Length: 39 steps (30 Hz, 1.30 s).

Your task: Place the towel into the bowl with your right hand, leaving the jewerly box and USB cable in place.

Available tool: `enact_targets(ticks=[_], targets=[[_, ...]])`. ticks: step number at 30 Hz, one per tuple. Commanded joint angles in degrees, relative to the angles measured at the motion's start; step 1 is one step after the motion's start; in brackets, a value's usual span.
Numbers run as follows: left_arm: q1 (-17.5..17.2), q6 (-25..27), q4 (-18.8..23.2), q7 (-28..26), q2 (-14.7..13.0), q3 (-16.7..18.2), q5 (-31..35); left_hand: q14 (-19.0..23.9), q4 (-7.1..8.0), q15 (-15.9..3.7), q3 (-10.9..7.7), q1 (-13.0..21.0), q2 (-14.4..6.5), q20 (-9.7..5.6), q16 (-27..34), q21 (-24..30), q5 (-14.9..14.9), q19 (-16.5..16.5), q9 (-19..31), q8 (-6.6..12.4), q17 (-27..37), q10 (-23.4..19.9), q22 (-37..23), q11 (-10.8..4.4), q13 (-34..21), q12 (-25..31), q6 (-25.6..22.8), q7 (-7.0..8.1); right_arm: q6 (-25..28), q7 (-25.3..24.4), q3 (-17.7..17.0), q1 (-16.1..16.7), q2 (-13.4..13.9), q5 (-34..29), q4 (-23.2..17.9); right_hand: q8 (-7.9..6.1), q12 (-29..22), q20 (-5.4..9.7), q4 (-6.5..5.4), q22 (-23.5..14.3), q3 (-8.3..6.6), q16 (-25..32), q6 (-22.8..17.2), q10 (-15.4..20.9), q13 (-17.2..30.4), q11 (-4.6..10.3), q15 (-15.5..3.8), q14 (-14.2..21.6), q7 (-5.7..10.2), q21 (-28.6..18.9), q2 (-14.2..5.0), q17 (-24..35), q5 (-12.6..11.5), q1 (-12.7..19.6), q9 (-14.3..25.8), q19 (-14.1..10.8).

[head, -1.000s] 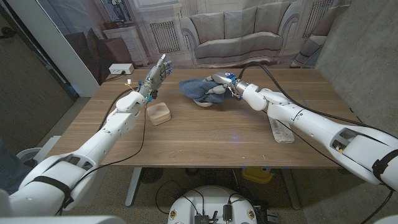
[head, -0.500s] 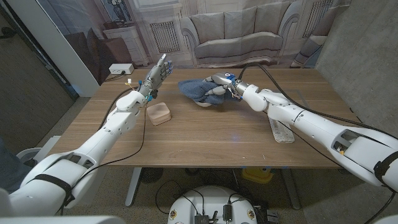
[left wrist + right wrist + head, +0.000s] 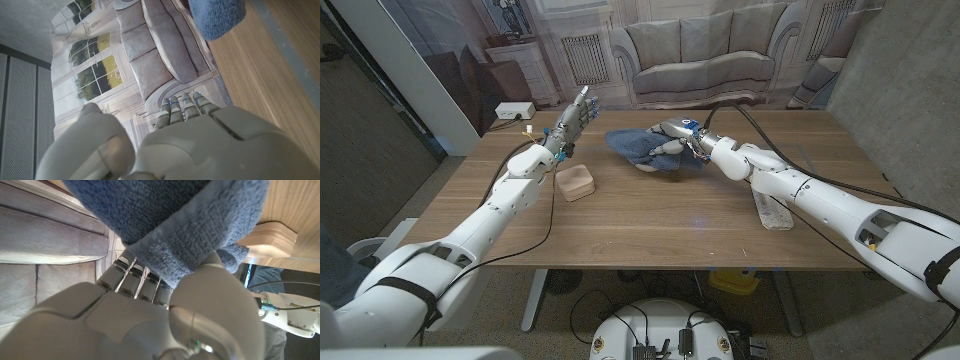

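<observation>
While the left hand (image 3: pixel 567 124) stands raised over the far left part of the table (image 3: pixel 650 215), its fingers are straight and apart and it holds nothing. Just below this hand, on the side nearer the robot, sits the small wooden jewelry box (image 3: pixel 576 183), untouched. To the right of it, the blue towel (image 3: pixel 638 145) lies bunched on the bowl (image 3: pixel 658 166), of which a pale part shows under the cloth. The right hand (image 3: pixel 677 136) is on the towel's right side with its fingers closed on the cloth; in the right wrist view the towel (image 3: pixel 170 225) is pinched between the thumb and the fingers (image 3: pixel 134 278). Further right, beside the right forearm, a light flat strip (image 3: pixel 772 211) lies on the table; I cannot tell what it is.
</observation>
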<state>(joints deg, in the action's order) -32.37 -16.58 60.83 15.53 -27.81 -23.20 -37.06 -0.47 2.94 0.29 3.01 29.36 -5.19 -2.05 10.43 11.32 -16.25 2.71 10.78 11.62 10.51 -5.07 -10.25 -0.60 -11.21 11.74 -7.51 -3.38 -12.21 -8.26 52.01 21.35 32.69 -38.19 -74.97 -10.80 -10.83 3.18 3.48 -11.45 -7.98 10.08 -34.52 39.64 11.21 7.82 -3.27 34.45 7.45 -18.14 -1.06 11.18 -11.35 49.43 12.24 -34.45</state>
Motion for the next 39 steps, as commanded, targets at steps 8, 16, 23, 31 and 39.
enact_targets(ticks=[8, 16, 23, 31, 39], targets=[[0.7, -0.3, -1.1, 0.4, 0.5, -0.2, 0.2, 0.3, 0.05, 0.29, 0.33, 0.4, -0.2, 0.35, 0.4, 0.4, 0.2, 0.3, 0.2, -0.01, 0.1, -0.2, -0.3, 0.18, 0.0, 0.1, -0.6, 0.02, 1.1, 1.3, -0.2, 0.5, 0.5, -0.7, -1.1, 0.59, 0.0, 5.19, -0.61, 0.2, 1.17, 0.0, 4.0, -3.9, 0.3, -0.47, -5.81, -3.5, 0.37, 1.4, 0.79, 0.2, -1.2, -2.3, 0.1, 2.3], [1.2, -1.0, -2.4, 0.9, 1.1, -0.2, 0.1, 0.3, 0.04, 0.31, 0.38, 0.5, -0.2, 0.37, 0.4, 0.4, 0.3, 0.3, 0.2, 0.02, 0.1, -0.3, -0.3, 0.02, 0.0, 0.1, -0.7, -0.04, 1.7, 1.4, -0.3, 0.8, 1.0, -1.4, -1.9, 0.48, -0.2, 4.53, -1.04, 0.2, 1.87, 0.1, 5.1, -4.9, 0.3, -0.48, -5.55, -4.3, 0.61, 1.9, 1.37, 0.2, -1.4, -3.5, 0.1, 3.2], [1.7, -1.5, -3.6, 1.4, 1.5, -0.1, -0.1, 0.3, 0.04, 0.33, 0.41, 0.5, -0.2, 0.38, 0.4, 0.4, 0.3, 0.3, 0.2, 0.04, 0.1, -0.3, -0.3, 0.21, 0.0, 0.1, -0.7, 0.03, 2.0, 2.4, -0.3, 0.7, 1.1, -1.4, -2.5, 0.34, -0.2, 3.81, -1.87, 0.2, 3.27, 0.1, 6.6, -6.8, 0.4, -0.58, -4.81, -6.0, 0.83, 2.6, 2.59, 0.2, -2.0, -5.9, 0.1, 4.2], [2.4, -2.0, -5.3, 2.4, 1.9, -0.1, -0.3, 0.3, 0.04, 0.32, 0.46, 0.5, -0.2, 0.45, 0.5, 0.4, 0.3, 0.3, 0.2, 0.03, 0.1, -0.4, -0.3, 0.14, 0.0, 0.2, -0.7, 0.03, 2.4, 3.8, -0.3, 0.6, 1.1, -1.5, -3.1, 0.44, -0.2, 2.54, -2.80, 0.2, 5.03, 0.2, 9.5, -9.7, 0.5, -0.76, -3.95, -8.1, 0.88, 3.6, 4.15, 0.3, -3.1, -8.6, 0.1, 5.7], [3.0, -2.3, -6.5, 3.2, 2.1, -0.1, -0.3, 0.3, 0.06, 0.28, 0.52, 0.5, -0.3, 0.44, 0.5, 0.4, 0.3, 0.3, 0.2, 0.02, 0.1, -0.3, -0.3, 0.12, 0.0, 0.2, -0.7, -0.02, 2.2, 5.9, -0.5, 0.3, 1.1, -0.3, -3.3, 0.20, -0.3, -0.21, -4.64, 0.3, 7.88, 0.3, 12.4, -13.4, 0.7, -1.40, -2.71, -11.2, 0.68, 5.1, 6.16, 0.3, -4.8, -13.3, 0.1, 8.4]])
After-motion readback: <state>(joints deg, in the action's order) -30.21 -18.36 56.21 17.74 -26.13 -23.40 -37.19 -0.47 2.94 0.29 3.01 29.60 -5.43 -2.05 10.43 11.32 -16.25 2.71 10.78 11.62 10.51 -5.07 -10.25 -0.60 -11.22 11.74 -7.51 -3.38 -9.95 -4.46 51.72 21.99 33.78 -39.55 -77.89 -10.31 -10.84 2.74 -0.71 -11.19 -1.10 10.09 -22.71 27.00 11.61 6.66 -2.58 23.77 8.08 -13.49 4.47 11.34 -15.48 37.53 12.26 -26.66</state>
